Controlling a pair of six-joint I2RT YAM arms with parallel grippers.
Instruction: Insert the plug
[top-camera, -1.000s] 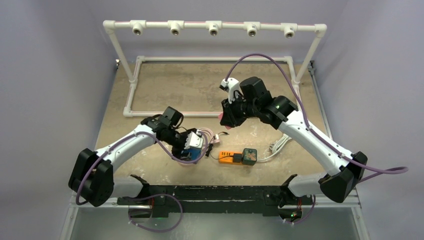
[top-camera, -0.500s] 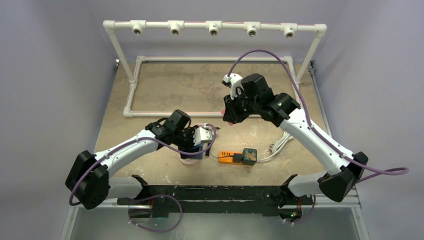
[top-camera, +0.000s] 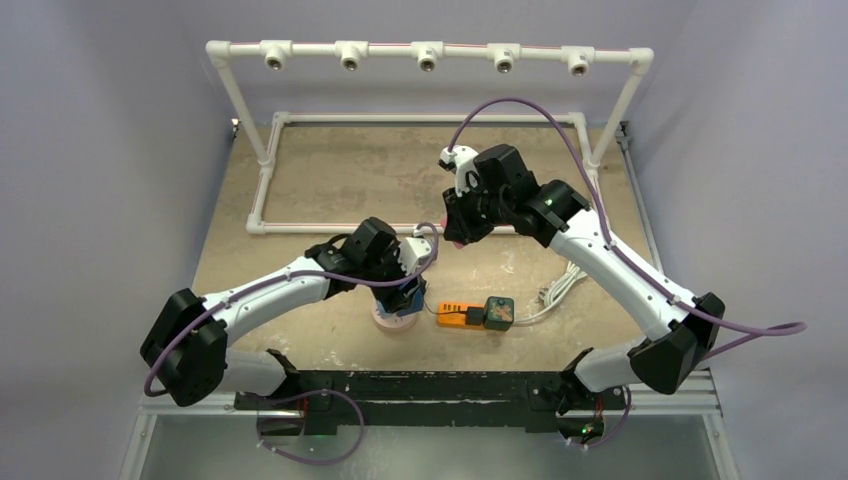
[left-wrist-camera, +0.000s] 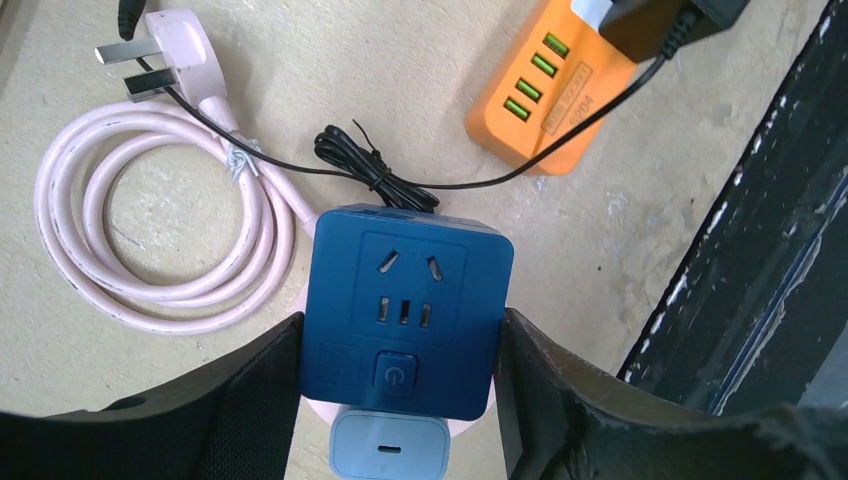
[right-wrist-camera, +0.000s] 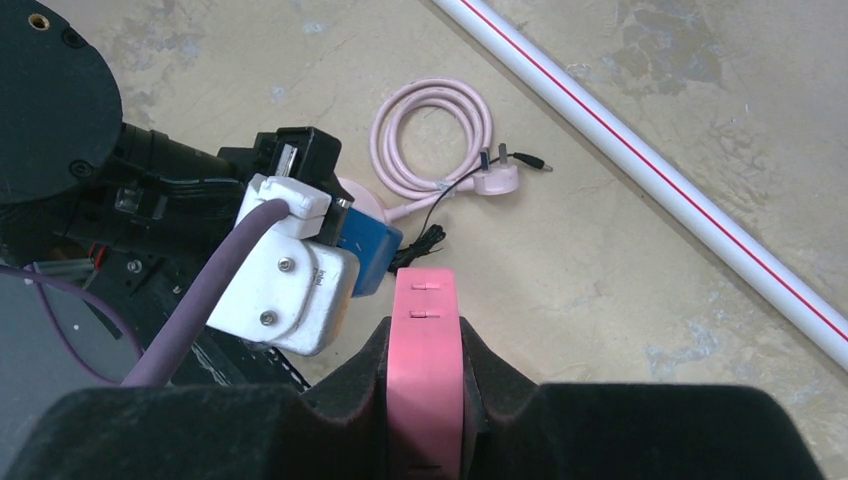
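My left gripper is shut on a blue cube socket, its jaws pressed on the cube's two sides. The socket face points at the wrist camera, and a light blue USB charger is plugged into the near side. The cube rests low on the table, left of the orange hub, in the top view. My right gripper is shut on a pink plug, held upright. It hovers above and behind the cube, apart from it; in the top view this gripper is right of centre.
A pale pink coiled cord with a three-pin plug lies beside the cube. An orange USB hub with a dark adapter and thin black wire lies right of it. White PVC frame behind; black rail at the near edge.
My left arm has swung right and slightly forward with the blue cube, closer to the orange hub. My right gripper has shifted slightly back with the pink plug.
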